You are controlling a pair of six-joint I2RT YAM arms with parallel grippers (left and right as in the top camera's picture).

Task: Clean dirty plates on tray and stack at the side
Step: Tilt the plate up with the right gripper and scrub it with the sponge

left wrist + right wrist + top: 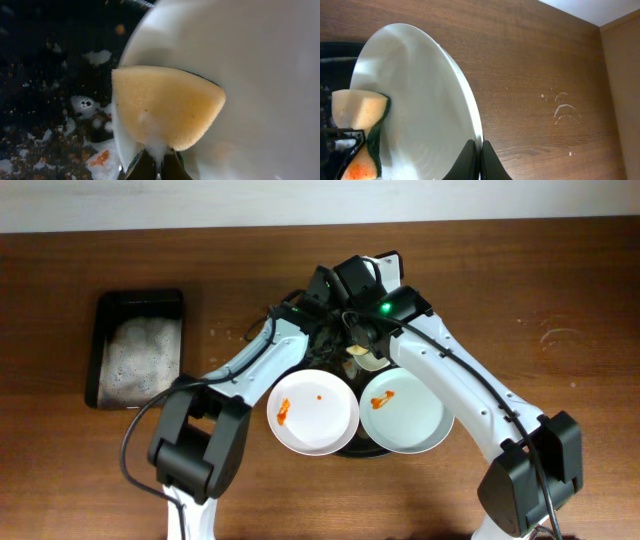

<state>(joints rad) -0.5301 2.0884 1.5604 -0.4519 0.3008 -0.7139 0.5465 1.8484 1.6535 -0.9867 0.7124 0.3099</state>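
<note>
White, orange-smeared plates lie side by side on the dark tray point(357, 452) at the near middle of the desk point(560, 290): the left plate point(313, 413) and the right plate point(405, 412). The left arm point(250, 362) and right arm point(455, 385) meet just beyond them, over the dark tray's far edge. A black tub point(135, 345) of foam sits well apart to the left. No brand or writing can be read from above.

Yellow sponge point(165, 105) fills the left wrist view, pinched at its lower edge by the closed left end effector point(156, 167). The sponge lies against the held plate point(245, 75), which spreads away to its right. Foam and food bits speckle the dark tray on the left.

From the right wrist, the right end effector point(480, 159) is clamped on the held plate's rim. That plate stands on edge, its long axis running up and to the left from the grip. The sponge touches its face at the left, so the left end effector is the nearer one for the wipe, which I judge should run across that face. No labels show here either
</note>
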